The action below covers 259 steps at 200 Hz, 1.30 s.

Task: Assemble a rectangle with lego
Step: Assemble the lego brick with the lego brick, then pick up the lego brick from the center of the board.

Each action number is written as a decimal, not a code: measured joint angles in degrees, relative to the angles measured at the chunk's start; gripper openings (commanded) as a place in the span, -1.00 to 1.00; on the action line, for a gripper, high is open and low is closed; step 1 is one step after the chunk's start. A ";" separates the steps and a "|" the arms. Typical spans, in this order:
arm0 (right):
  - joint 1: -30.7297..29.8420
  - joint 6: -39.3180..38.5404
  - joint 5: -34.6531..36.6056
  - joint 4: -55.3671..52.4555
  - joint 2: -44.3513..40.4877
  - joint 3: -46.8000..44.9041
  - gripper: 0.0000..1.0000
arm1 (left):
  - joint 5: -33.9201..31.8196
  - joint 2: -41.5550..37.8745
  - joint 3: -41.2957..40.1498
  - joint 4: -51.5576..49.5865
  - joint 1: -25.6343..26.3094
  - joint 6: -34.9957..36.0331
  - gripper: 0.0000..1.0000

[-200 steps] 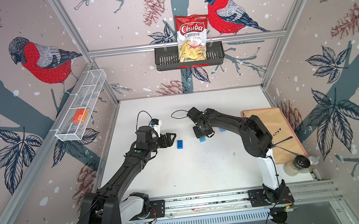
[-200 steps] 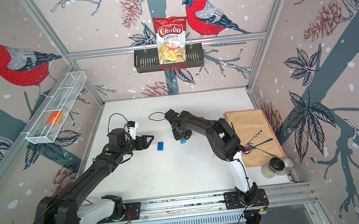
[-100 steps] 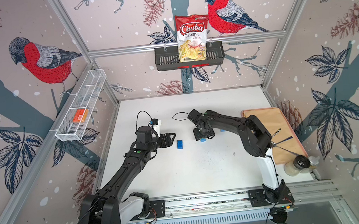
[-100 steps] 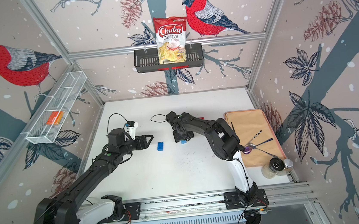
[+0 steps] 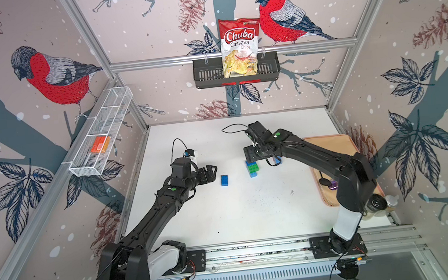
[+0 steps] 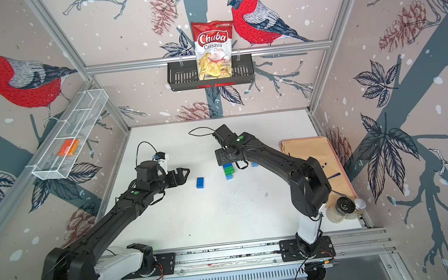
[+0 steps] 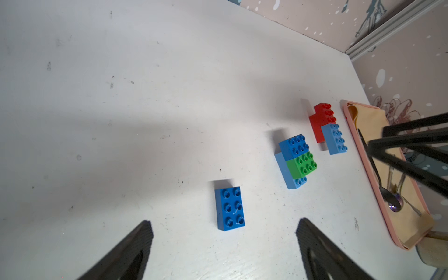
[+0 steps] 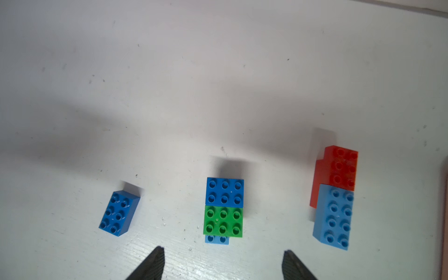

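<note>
Now on my white table [image 5: 252,213] both grippers are released and empty: the left gripper [image 5: 211,173] just left of the lone blue brick [image 5: 224,180], the right gripper [image 8: 223,253] at the far side of the blue-green stack [image 5: 252,168]. The red-and-light-blue cluster [image 7: 327,128] lies further right, beside the tray [image 5: 329,144].

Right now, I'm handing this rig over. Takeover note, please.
Left tool: open, empty, facing the loose dark blue brick.
Right tool: open, empty, next to the green brick.
Done: green brick and another dark blue brick stacked on a light blue base; second light blue brick on the red bricks.
Left: the three groups lie apart; join them into one rectangle.
</note>
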State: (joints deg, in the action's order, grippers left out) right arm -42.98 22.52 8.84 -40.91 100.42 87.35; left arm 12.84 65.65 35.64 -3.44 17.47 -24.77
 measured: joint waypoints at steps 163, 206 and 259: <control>9.14 1.62 -2.03 12.74 -18.43 -23.26 0.60 | -17.62 33.27 18.47 -9.75 16.57 -12.15 0.14; 11.21 1.66 -3.56 14.08 -20.33 -25.75 0.60 | -20.44 34.18 19.15 -10.95 17.38 -10.58 -0.54; 13.42 2.21 -4.11 14.21 -21.62 -25.99 0.60 | -21.03 32.74 21.09 -12.28 24.46 -2.10 -0.57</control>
State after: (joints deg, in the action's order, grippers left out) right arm -29.56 24.73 4.73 -26.70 78.81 61.36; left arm -8.19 98.39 56.73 -15.73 41.93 -26.87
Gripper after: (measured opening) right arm 0.800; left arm 0.301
